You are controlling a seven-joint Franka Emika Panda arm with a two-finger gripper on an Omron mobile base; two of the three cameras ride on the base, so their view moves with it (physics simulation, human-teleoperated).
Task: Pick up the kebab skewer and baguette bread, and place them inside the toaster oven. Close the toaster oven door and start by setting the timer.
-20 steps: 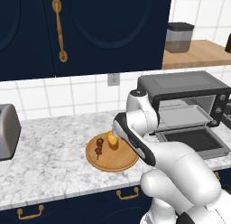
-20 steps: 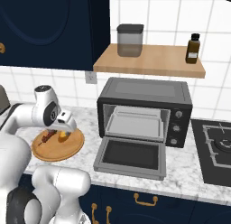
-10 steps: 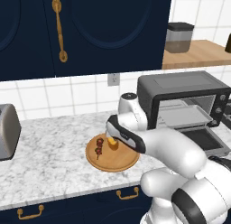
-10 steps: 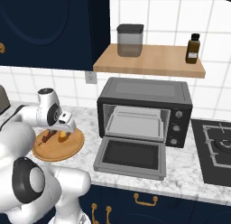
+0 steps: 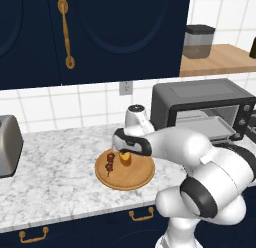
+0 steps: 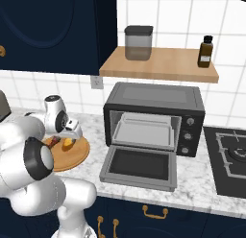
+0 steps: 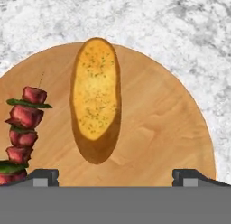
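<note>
The baguette bread (image 7: 95, 96) lies on the wooden plate (image 7: 162, 128) ahead of the wide-open, empty fingers (image 7: 44, 177).

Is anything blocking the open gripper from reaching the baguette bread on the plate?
Nothing visible does. In the hand view the baguette bread lies bare on the wooden plate, ahead of the gripper, whose jaws stand wide. The kebab skewer lies off to one side, apart from the bread.

On the counter (image 5: 55, 167) the wooden plate (image 5: 137, 178) is set left of the toaster oven (image 6: 156, 118), whose door (image 6: 140, 166) is dropped open toward the front, and on the plate the kebab skewer (image 7: 22, 128) is laid beside the baguette bread (image 7: 95, 99) (apart, not touching).
</note>
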